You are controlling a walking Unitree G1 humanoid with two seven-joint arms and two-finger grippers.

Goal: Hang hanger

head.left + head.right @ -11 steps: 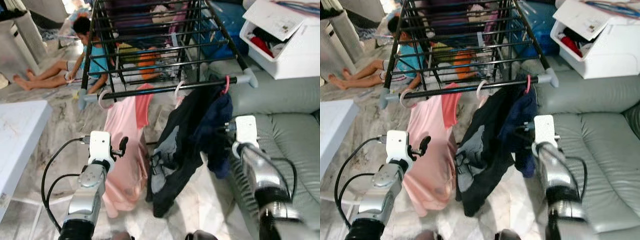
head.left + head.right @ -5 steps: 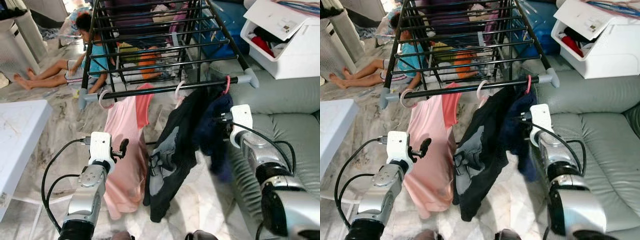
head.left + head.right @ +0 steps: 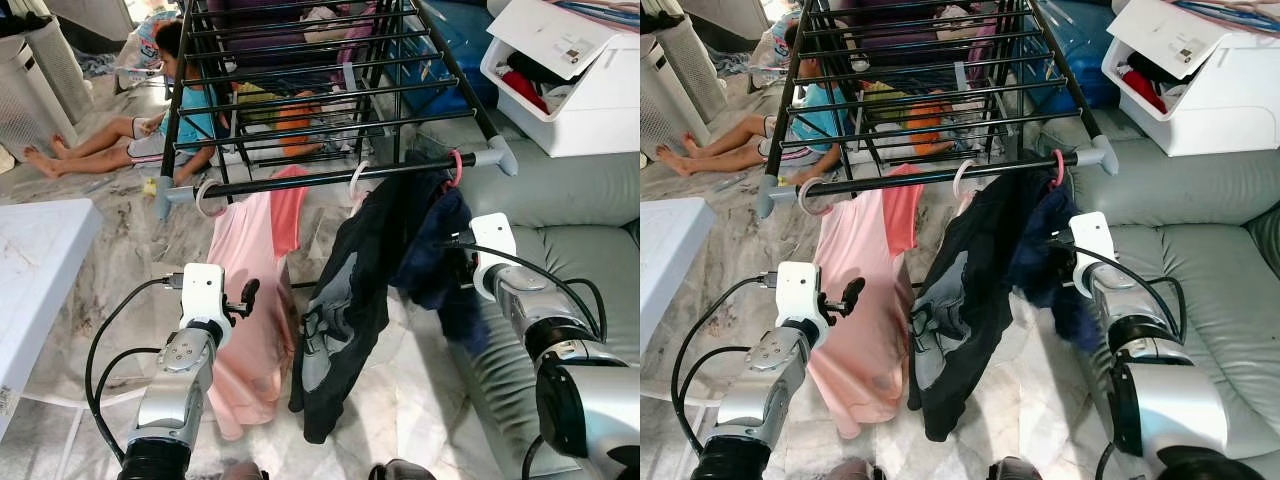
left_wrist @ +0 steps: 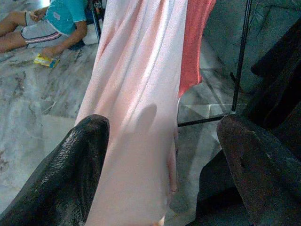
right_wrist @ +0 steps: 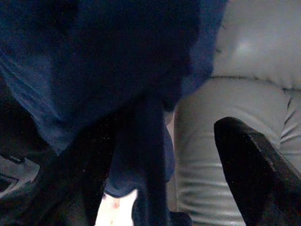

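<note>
Indoors: marble floor (image 3: 120, 215), grey sofa (image 3: 575, 250), drying rack (image 3: 330, 100); left claw (image 4: 160, 155) and right claw (image 5: 155, 155) apart.

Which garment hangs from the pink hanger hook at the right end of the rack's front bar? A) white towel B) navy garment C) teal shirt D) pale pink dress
B: the navy garment hangs under the pink hanger at the right end of the front bar; the pale pink dress hangs at the left end.

Glossy marble floor (image 3: 420, 390), matt metal rack (image 3: 330, 180), leather sofa (image 3: 590, 270)
</note>
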